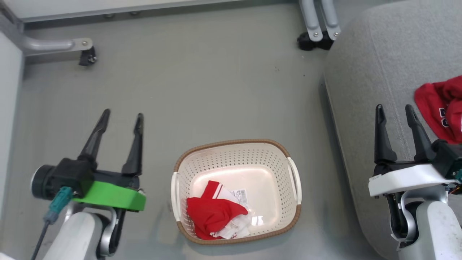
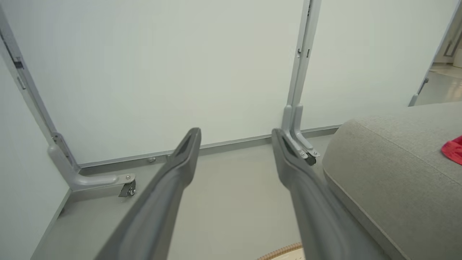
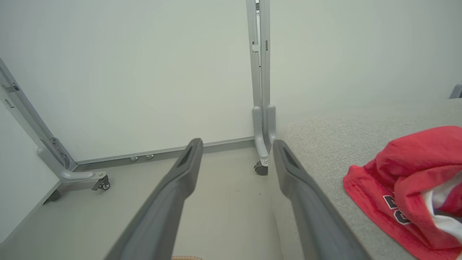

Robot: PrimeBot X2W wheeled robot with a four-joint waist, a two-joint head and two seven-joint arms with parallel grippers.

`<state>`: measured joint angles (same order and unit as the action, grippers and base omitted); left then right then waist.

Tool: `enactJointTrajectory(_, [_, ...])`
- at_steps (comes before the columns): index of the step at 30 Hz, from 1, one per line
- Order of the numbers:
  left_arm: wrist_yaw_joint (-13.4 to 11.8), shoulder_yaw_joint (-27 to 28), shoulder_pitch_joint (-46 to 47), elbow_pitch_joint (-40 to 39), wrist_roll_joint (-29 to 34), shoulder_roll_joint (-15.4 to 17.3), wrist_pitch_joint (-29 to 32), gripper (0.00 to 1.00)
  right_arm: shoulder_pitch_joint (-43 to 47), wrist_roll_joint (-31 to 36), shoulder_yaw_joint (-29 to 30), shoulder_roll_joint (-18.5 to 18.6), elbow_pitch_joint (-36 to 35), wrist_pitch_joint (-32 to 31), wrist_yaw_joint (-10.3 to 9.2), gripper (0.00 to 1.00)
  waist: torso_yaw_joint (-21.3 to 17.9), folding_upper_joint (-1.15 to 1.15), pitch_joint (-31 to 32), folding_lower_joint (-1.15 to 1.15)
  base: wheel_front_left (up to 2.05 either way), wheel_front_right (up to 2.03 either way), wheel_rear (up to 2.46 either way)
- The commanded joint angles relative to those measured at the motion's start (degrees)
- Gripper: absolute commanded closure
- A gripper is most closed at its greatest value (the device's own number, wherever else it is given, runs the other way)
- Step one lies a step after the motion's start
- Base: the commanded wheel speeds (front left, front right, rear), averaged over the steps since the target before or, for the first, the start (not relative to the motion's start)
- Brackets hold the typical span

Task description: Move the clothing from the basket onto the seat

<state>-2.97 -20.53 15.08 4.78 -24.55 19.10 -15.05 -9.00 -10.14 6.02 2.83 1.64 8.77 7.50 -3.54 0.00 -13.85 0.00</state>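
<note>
Status: about half done. The lettered garment (image 1: 442,108) lies on the seat (image 1: 371,72), right edge of frame. The second garment (image 1: 211,216) lies in the basket (image 1: 231,142), lower centre. Left gripper (image 1: 122,114) and right gripper (image 1: 394,107): fingers apart, empty. Left to do: transfer the second garment to the seat.

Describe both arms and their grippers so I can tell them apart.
Each has two long, dark, tapering fingers on a black block, above a pale forearm with a silver bracket. The left gripper sits on a bright green plate, with a teal plug and dark cable beside it. The right gripper sits on a white plate.
</note>
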Motion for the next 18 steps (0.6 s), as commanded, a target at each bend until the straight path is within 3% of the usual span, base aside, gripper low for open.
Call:
enactJointTrajectory(1, [0.4, 1.7, -1.4, 0.6, 0.7, -0.4, -0.1, 0.0, 1.4, 0.2, -0.4, 0.1, -0.6, -0.4, -0.02, 0.0, 2.9, 0.0, 3.0, 0.0, 0.0, 0.0, 0.0])
enactJointTrajectory(7, [2.2, 7.3, -5.6, 3.0, 2.8, -2.0, -0.1, 0.0, 4.5, 0.9, -1.6, 0.1, -2.8, -1.9, -0.02, 0.0, 3.7, 0.0, 5.7, 0.0, 0.0, 0.0, 0.0])
enactJointTrajectory(18, [5.6, 10.9, -12.8, 7.2, 6.7, -4.9, -0.1, 0.0, 13.0, 0.8, -1.7, 0.1, -6.5, -5.4, -0.02, 0.0, 2.9, 0.0, 12.5, 0.0, 0.0, 0.0, 0.0])
